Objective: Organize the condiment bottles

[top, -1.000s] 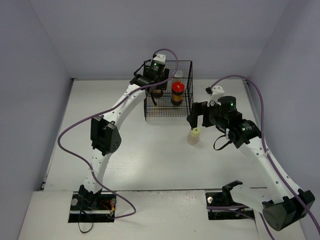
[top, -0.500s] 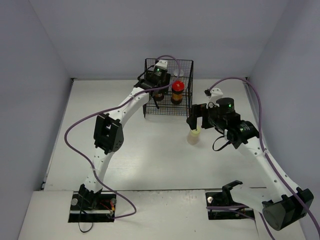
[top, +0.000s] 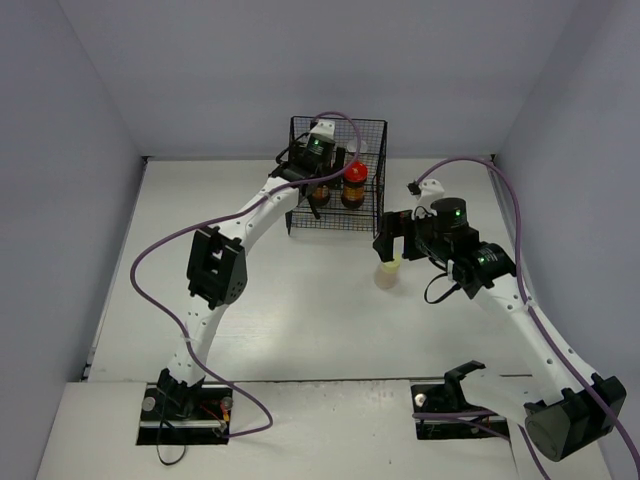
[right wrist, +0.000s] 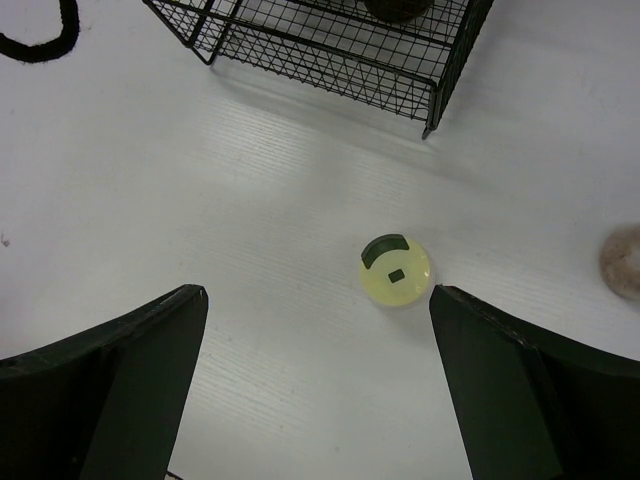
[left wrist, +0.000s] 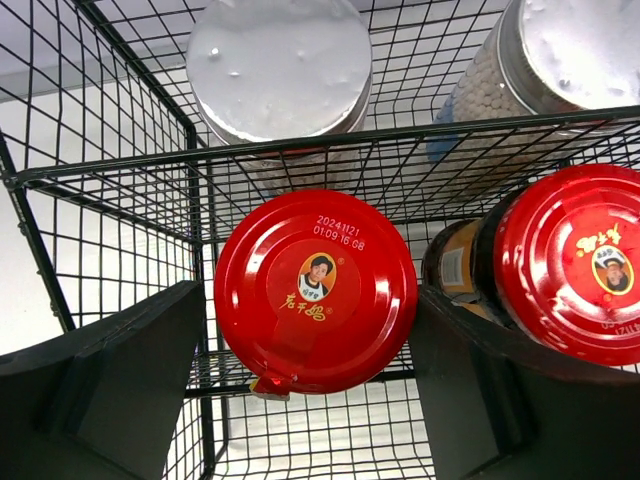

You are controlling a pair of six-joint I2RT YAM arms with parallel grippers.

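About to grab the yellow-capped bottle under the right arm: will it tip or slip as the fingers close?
Probably tippy: the yellow-capped bottle stands upright on the smooth table, taller than wide, so an off-centre touch may topple it. Its round cap looks like smooth plastic, perhaps slippery. It looks small, so likely light.

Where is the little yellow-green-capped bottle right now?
The yellow-green-capped bottle stands on the table right of centre in the overhead view, just outside the near right corner of the wire basket, below the right gripper.
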